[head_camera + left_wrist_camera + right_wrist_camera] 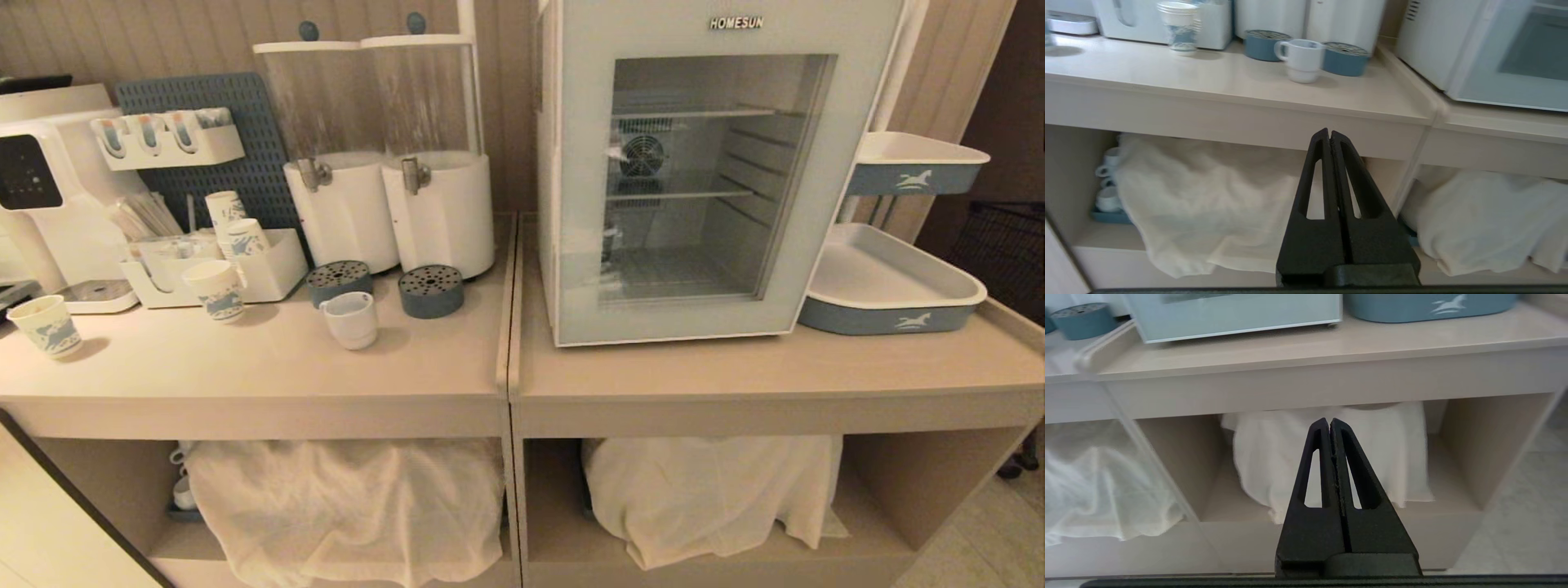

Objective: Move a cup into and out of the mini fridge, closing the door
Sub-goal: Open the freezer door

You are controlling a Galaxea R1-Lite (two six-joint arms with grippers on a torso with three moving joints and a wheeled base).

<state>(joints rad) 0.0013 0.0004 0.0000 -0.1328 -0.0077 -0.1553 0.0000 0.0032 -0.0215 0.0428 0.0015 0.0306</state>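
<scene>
Cup (351, 319) on the counter (245, 359), fridge (694, 163) door (702, 188) closed.
Left gripper (1329, 132) and right gripper (1329, 422) are both pressed together, empty, below counter level.

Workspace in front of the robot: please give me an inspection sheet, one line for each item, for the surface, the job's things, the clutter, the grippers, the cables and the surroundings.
Surface: beige counter in two sections, open shelves beneath.
Job's things: white cup upright on the left section, handle toward the robot's left; mini fridge on the right section; its door closed, wire shelves inside look empty.
Clutter: two drink dispensers, two blue drip trays, paper cups, organiser box, white machine, two stacked trays.
Grippers: left gripper and right gripper both shut, empty, low before the shelves.
Cables: nothing seen.
Surroundings: panelled wall; white cloths over the shelf contents; mugs beside the left cloth.
</scene>
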